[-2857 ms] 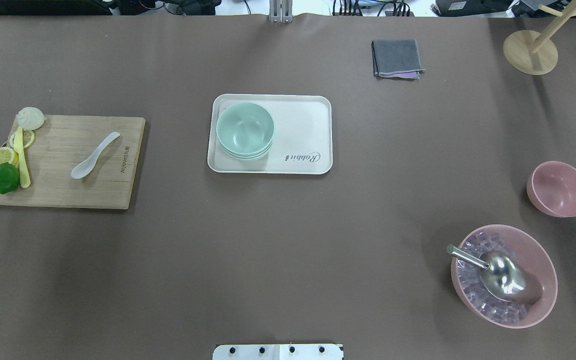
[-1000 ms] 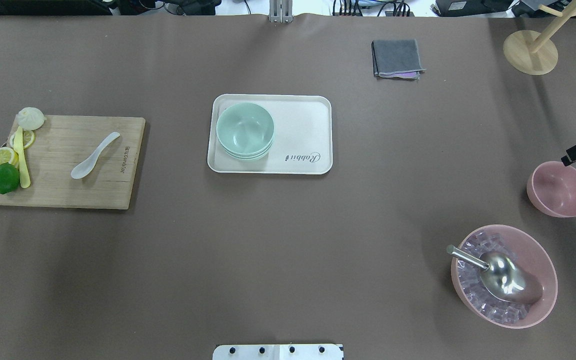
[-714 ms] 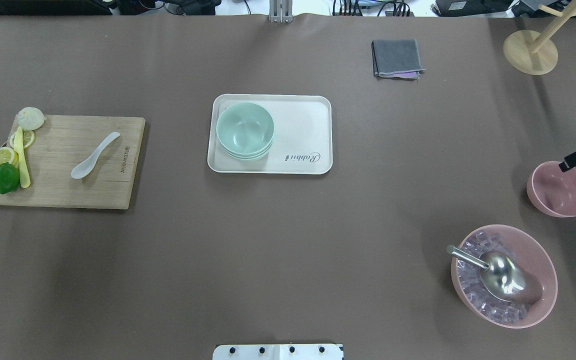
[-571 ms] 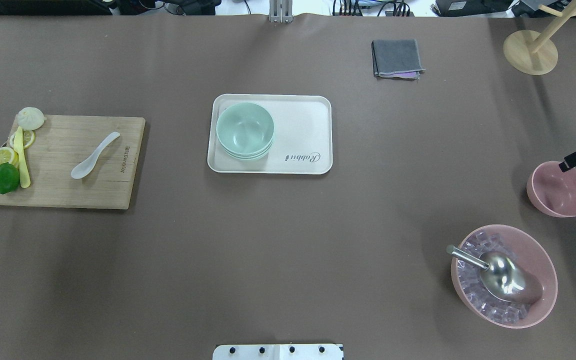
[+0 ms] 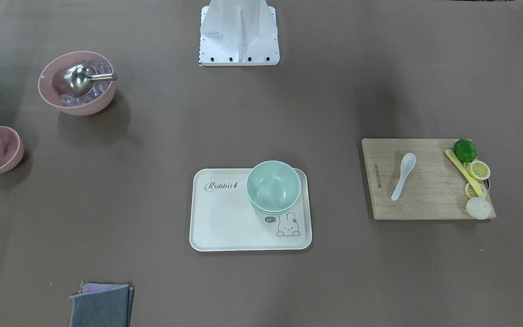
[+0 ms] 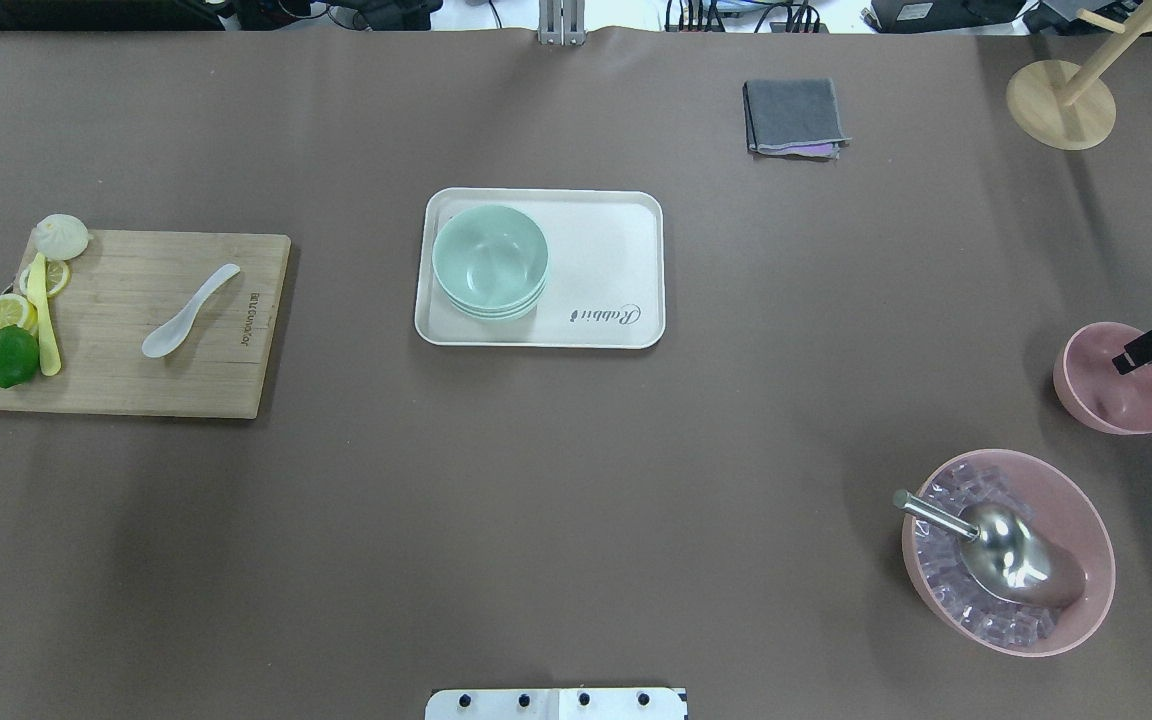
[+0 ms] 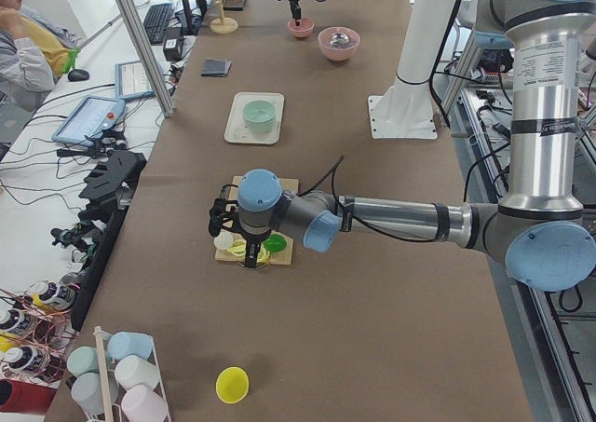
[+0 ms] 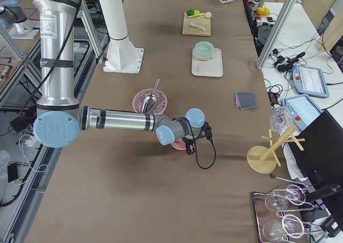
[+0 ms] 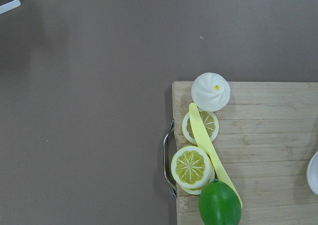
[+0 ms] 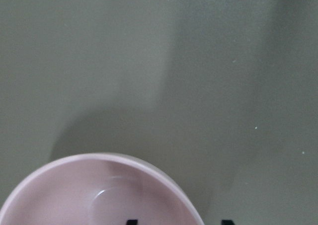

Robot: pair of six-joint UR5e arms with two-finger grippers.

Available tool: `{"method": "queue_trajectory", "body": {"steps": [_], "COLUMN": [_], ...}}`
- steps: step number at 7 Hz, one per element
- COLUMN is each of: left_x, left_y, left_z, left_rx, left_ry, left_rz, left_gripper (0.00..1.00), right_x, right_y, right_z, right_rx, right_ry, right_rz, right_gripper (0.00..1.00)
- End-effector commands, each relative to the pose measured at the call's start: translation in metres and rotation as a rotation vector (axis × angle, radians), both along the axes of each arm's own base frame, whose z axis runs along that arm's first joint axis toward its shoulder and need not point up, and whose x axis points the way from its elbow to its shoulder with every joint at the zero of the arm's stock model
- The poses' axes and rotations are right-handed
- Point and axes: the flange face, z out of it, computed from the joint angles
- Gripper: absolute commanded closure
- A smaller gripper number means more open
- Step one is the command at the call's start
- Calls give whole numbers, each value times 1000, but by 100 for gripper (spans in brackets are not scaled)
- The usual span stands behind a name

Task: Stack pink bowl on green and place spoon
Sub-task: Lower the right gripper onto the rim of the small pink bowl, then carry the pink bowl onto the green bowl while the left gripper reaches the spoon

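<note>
Right gripper (image 10: 179,222) is spread across the rim of the pink bowl (image 6: 1106,400) at 3 o'clock overhead, one finger inside, one outside, probably to pinch the wall. Green bowls (image 6: 489,258) sit dead centre as the landing spot; spoon (image 6: 188,312) lies at 9 o'clock for later.

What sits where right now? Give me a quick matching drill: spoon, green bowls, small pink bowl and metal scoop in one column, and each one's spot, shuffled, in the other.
Things
1. white spoon
2. green bowls
3. small pink bowl
4. metal scoop

Spots
A. in the big pink bowl
B. right claw at its rim
C. on the cutting board
D. on the white tray

Pairs: 1-C, 2-D, 3-B, 4-A
</note>
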Motion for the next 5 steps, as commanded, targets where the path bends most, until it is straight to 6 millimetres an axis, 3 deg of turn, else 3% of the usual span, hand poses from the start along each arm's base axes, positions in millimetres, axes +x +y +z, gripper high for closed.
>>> {"method": "queue_trajectory", "body": {"steps": [1, 2, 3, 4, 5], "left_x": [4, 25, 34, 54, 95], "left_y": [-1, -2, -18, -37, -56], "left_z": [1, -2, -24, -50, -79], "left_rx": [-6, -1, 26, 64, 118], "left_ry": [0, 1, 11, 22, 10], "left_rz": [5, 48, 47, 71, 122], "left_gripper": [2, 2, 3, 3, 5], "right_x": [0, -5, -18, -36, -70], "right_y": [1, -5, -31, -72, -102], "right_z": [-1, -16, -46, -99, -168], "right_rx": [-6, 2, -22, -59, -123], "right_ry": [-5, -39, -80, -114, -166], "right_rz": [3, -5, 28, 118, 201], "right_gripper": [100, 100, 100, 100, 100]}}
